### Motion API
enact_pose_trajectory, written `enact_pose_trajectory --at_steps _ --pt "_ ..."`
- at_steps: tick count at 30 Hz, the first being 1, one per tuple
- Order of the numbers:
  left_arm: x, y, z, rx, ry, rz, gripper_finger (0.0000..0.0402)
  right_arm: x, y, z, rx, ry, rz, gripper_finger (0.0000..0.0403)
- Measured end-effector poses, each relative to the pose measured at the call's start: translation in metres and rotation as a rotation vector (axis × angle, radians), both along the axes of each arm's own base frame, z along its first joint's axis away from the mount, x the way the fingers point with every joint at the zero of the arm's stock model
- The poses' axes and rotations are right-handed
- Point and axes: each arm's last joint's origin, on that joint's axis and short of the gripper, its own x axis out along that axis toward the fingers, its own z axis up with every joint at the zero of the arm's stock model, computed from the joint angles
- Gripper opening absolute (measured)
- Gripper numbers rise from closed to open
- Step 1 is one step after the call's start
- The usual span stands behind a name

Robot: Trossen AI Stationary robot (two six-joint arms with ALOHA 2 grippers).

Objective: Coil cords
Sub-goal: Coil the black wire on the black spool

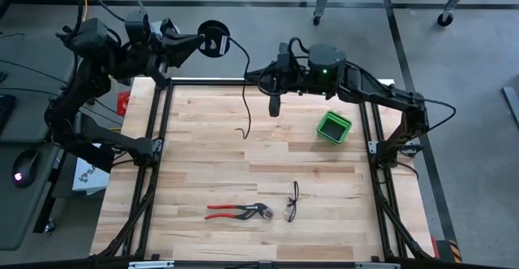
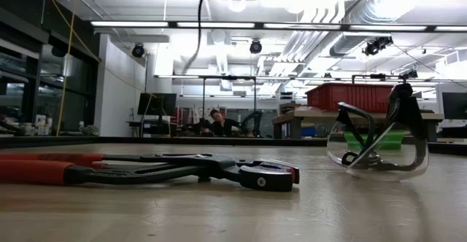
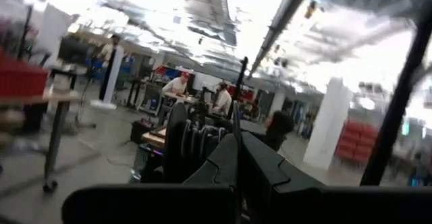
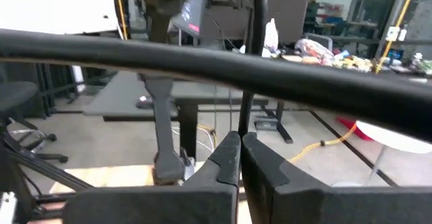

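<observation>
The thin black cord (image 1: pixel 246 107) is partly wound into a small coil (image 1: pixel 212 38) beyond the table's far left corner. Its free length runs from the coil past my right gripper and hangs down toward the table's far middle. It also shows in the low view (image 2: pixel 200 23). My left gripper (image 1: pixel 197 42) is shut at the coil, raised above the frame. My right gripper (image 1: pixel 251 77) is shut over the table's far edge, pointing toward the table's left, where the cord passes. Whether the cord's lower end touches the wood, I cannot tell. My left gripper is shut on the cord right beside the coil's loops (image 3: pixel 189 143), which stand upright against the fingers, clear of the table. A thin strand (image 3: pixel 241 75) rises from between the fingertips. My right gripper pinches the cord's free length (image 4: pixel 251 102) between its two fingertips, coming level from the table's right, across the cord. The cord hangs slack below the hold.
Red-handled pliers (image 1: pixel 239 212) and black-framed safety glasses (image 1: pixel 292 202) lie near the table's front middle. A green bin (image 1: pixel 333 127) stands at the far right. A black frame (image 1: pixel 154 123) runs around the table. People sit in the room behind.
</observation>
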Motion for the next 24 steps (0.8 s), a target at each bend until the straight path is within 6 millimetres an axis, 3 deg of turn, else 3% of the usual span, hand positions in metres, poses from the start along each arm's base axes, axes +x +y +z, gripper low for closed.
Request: enact_pose_trajectory --at_steps 6,15,24 --pt "0.012 0.004 -0.004 -0.259 -0.039 -0.047 0.0 0.02 0.014 -0.008 0.013 -0.049 0.065 0.0" --pt "0.036 0.007 -0.009 -0.494 -0.081 -0.185 0.0 0.05 0.022 -0.017 0.022 -0.191 0.1 0.0" --pt "0.055 0.004 -0.016 -0.637 -0.046 -0.328 0.0 0.05 0.012 -0.009 0.014 -0.303 0.055 0.0"
